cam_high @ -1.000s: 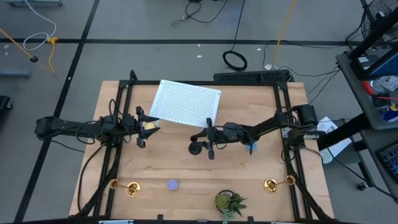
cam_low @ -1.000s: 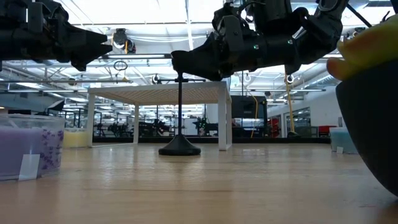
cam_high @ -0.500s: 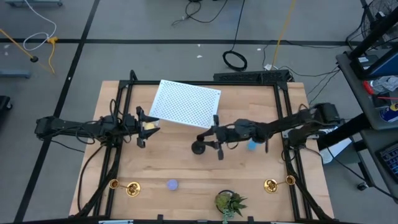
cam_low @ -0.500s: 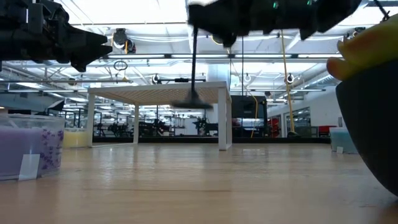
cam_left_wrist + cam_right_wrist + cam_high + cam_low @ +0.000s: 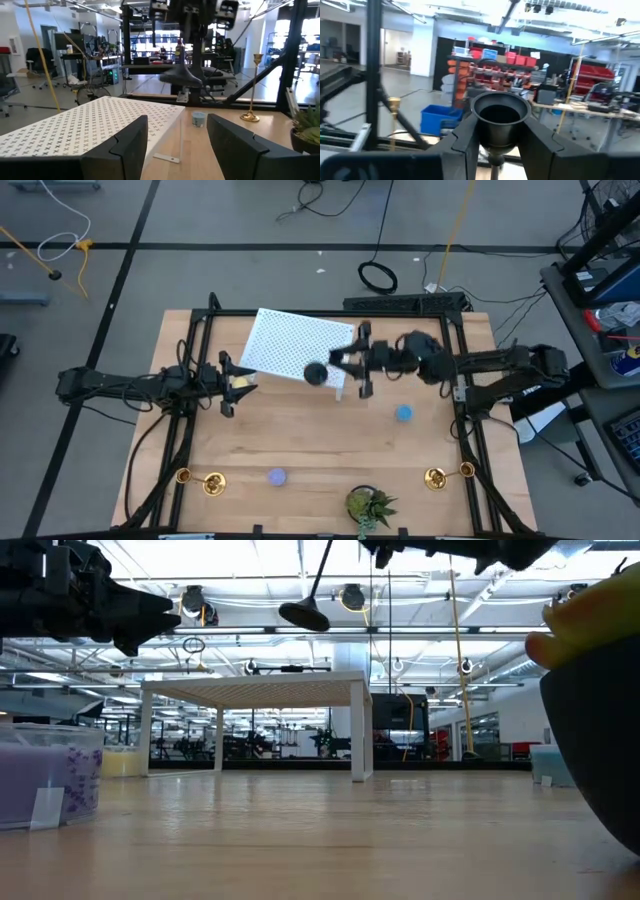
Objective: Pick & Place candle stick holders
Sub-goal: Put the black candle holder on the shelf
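Nearest the front edge of the table there's a little potted plant [image 5: 368,506], with a gold candlestick [image 5: 200,479] standing upright off to the left corner and another gold candlestick [image 5: 447,476] standing over by the right corner. A purple puck [image 5: 277,476] sits between the left one and the plant, and a blue puck [image 5: 403,413] is further back on the right.

Mid-table, the left gripper [image 5: 232,383] just hangs at the left side, fingers apart and holding nothing.

Further back, the right gripper [image 5: 357,364] is up in the air at the near right edge of the white perforated rack [image 5: 290,345]. Its fingers are clamped on the black candlestick [image 5: 316,373], gripping it near the cup end. In the low view it hangs tilted, round base well clear of the wood.
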Motion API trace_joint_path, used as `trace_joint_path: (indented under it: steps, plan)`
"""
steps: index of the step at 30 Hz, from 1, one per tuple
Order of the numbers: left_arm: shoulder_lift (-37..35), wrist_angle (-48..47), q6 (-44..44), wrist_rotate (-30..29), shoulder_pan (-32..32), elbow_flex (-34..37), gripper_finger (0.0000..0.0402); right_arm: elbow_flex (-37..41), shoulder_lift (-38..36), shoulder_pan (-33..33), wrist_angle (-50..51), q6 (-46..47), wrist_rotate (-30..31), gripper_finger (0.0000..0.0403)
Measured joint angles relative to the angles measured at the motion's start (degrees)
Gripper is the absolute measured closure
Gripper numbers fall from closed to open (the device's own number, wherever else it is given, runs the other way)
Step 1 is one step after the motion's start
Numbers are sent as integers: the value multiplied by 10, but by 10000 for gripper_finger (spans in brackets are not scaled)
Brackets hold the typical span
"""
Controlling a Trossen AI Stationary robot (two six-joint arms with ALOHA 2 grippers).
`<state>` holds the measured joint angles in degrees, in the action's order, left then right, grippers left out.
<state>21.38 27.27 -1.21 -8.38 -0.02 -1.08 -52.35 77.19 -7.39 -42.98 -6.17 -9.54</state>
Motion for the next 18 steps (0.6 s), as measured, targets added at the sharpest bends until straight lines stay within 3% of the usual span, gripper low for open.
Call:
trace_joint_path:
  steps: [9,18]
  plan:
    - [0,0,0,-26,0,0,190,-183,109,-101,142,-44,-28,293]
    - [0,0,1,-22,0,0,190,-250,228,-159,143,-20,-28,292]
